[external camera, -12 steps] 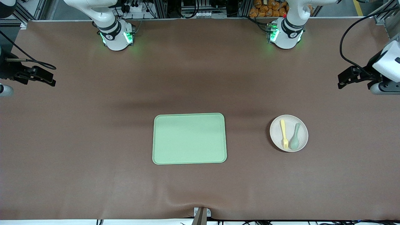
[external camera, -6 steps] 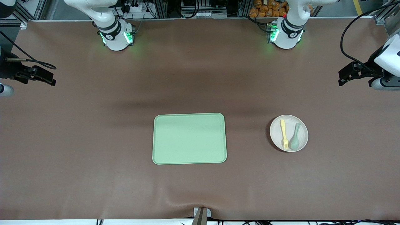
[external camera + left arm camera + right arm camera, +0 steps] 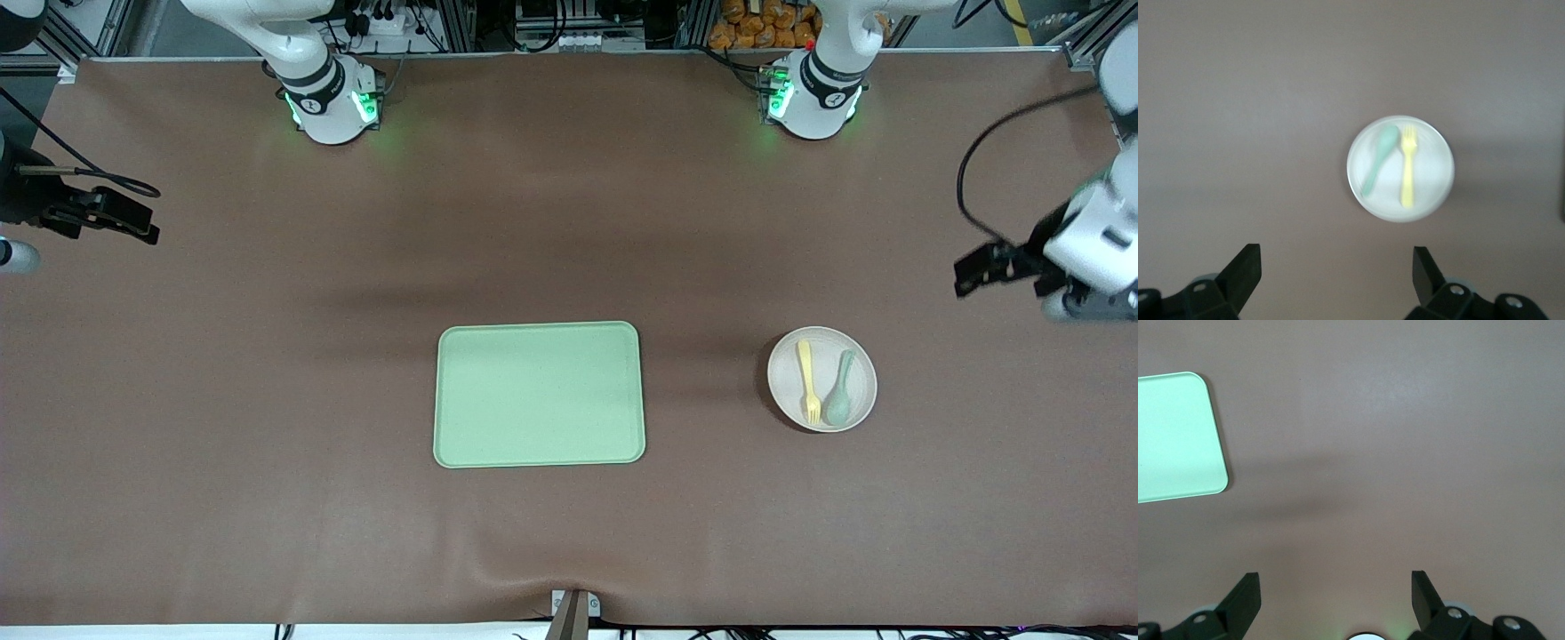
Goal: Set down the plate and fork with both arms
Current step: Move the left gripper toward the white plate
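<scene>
The pale beige-pink plate (image 3: pixel 822 348) lies on the brown table toward the left arm's end, apart from the tray. On it lie the pale-yellow fork (image 3: pixel 808 380) and a grey-green spoon (image 3: pixel 839 391), side by side. My left gripper (image 3: pixel 971 272) hangs open and empty above the table, beside the plate toward the table's end. Its wrist view shows the plate (image 3: pixel 1431 167), fork (image 3: pixel 1407 168) and spoon (image 3: pixel 1377 160) past its open gripper (image 3: pixel 1336 270). My right gripper (image 3: pixel 140 228) waits open and empty over the right arm's end of the table; its wrist view (image 3: pixel 1336 590) shows the same.
A rectangular light-green tray (image 3: pixel 539 394) lies empty in the middle of the table; its corner shows in the right wrist view (image 3: pixel 1175 433). The arm bases (image 3: pixel 331 107) (image 3: pixel 813 102) stand along the table's edge farthest from the front camera.
My left arm has swung its gripper over the table toward the plate. The right arm, plate, fork, spoon and tray have not moved.
</scene>
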You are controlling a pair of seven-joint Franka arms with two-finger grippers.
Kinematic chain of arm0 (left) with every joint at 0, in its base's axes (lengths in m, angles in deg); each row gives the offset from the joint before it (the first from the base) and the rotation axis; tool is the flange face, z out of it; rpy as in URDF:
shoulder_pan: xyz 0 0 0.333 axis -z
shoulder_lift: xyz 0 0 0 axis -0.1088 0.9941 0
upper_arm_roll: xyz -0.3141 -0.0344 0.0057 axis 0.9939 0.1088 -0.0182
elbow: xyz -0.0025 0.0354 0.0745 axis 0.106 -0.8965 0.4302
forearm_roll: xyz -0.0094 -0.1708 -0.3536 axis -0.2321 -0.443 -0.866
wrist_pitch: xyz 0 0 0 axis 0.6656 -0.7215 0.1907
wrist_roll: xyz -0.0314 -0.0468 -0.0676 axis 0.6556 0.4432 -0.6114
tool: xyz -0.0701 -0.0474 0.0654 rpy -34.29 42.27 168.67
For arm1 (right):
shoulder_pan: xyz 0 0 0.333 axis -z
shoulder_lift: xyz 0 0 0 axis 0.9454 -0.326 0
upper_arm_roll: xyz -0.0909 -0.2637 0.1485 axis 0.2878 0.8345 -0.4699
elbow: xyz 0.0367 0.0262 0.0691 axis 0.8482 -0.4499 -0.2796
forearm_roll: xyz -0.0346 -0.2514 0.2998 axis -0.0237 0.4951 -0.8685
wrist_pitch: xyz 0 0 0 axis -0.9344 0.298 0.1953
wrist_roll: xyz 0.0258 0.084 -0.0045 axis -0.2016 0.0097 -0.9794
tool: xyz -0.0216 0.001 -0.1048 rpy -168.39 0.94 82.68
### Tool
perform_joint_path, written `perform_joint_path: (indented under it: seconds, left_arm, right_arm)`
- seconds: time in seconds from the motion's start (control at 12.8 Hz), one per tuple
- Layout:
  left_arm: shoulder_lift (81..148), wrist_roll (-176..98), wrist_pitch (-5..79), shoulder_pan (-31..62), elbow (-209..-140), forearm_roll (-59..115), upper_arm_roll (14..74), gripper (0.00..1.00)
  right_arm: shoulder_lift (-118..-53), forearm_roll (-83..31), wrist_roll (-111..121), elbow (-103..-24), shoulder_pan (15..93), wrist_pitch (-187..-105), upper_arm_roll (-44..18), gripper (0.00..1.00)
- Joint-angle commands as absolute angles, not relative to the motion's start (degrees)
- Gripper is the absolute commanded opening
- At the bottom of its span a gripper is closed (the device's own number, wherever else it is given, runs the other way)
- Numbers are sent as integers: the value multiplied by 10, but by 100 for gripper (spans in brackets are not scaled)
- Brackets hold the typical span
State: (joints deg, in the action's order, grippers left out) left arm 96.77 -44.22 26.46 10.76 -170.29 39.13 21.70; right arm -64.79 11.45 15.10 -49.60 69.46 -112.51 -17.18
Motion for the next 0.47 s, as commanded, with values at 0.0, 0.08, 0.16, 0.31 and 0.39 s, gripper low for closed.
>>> perform_joint_path:
  seconds: [0.0, 0.08, 0.16, 0.31, 0.39]
  left_arm:
    - [1019, -449, 348, 77, -1736, 389, 221, 100]
    - [1049, -455, 373, 73, -1737, 389, 221, 100]
    - [1080, -477, 397, 61, -1738, 381, 221, 100]
    - [1135, -496, 446, 44, -1739, 341, 224, 100]
    - [1156, -507, 459, 42, -1739, 308, 224, 100]
  right_arm:
    - [-643, 108, 160, -506, 697, -1123, -171, 100]
    - [-647, 108, 160, -506, 697, -1122, -171, 100]
    - [-648, 108, 160, -511, 697, -1123, -171, 100]
    - [-648, 108, 160, -520, 701, -1121, -171, 100]
    - [-648, 108, 160, -519, 703, -1112, -170, 100]
